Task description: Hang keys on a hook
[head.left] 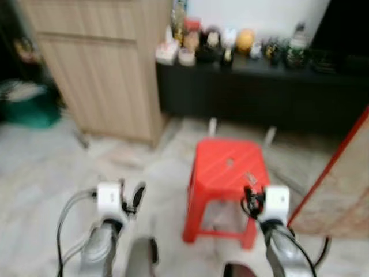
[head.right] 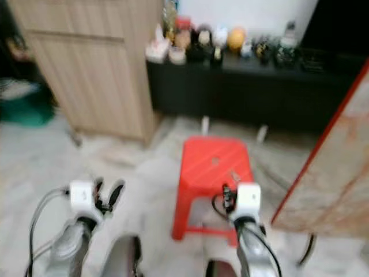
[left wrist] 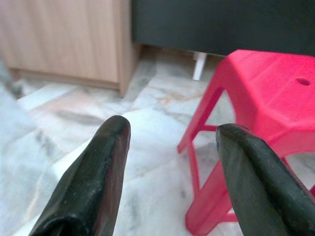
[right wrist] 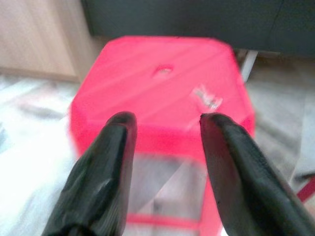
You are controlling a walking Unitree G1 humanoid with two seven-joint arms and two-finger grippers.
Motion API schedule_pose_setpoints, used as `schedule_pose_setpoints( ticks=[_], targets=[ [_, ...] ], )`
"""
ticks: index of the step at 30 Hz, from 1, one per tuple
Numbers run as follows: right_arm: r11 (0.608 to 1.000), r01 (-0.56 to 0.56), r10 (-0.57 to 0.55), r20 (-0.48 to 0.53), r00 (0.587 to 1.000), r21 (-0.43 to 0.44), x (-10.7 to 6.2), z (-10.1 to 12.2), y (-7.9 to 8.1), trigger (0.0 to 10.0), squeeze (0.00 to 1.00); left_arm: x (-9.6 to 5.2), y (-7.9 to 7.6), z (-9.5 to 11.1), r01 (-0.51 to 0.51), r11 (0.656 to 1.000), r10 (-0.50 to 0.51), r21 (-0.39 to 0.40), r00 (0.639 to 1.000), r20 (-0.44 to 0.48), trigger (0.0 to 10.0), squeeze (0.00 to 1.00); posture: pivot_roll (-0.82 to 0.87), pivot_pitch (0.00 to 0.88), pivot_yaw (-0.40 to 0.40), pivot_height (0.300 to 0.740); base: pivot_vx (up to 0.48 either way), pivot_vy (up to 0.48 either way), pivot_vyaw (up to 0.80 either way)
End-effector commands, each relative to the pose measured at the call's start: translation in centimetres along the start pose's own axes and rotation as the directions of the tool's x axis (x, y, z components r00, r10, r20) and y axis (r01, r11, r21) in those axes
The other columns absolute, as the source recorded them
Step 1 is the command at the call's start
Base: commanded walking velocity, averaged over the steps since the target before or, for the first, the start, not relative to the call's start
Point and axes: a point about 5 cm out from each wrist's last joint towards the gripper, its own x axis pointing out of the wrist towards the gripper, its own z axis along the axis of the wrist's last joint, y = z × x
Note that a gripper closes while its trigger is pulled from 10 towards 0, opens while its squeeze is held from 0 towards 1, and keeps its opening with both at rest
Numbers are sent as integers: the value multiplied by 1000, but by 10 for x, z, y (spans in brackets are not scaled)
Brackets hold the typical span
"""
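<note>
Right wrist view has the right gripper [right wrist: 165, 129] spread wide and empty, aimed at the red stool [right wrist: 147, 93], probably because the keys [right wrist: 207, 96] lie on its top, right of center. Left gripper [left wrist: 172, 140] is spread too, off beside the stool.

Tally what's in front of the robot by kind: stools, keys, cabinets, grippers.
Red stool: 1
Keys, one small bunch on the stool top: 1
Wooden cabinet: 1
Black cabinet: 1
Grippers, left gripper and right gripper, both open: 2
Total: 6
</note>
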Motion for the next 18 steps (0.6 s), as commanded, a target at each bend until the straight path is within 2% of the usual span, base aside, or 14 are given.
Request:
schedule_pose_setpoints(
  ticks=[1, 15, 18],
  targets=[
    [1000, -7, 7, 16, 1000, 5, 2, 5, 1, 10000, 0, 8, -4, 13, 23, 1000, -23, 10, 999, 48, 10000, 0, 26, 0, -57, 599, 0, 0, 0],
    [1000, -14, 13, 6, 1000, 22, 5, 1, 1, 10000, 0, 11, -12, 13, 51, 999, -51, 4, 998, 42, 10000, 0, 25, 0, -57, 599, 0, 0, 0],
    [1000, -12, 12, 5, 1000, 18, 5, 1, 1, 10000, 0, 12, -12, 14, 53, 999, -53, 4, 998, 44, 10000, 0, 28, 0, -57, 599, 260, 0, 0]
  ],
)
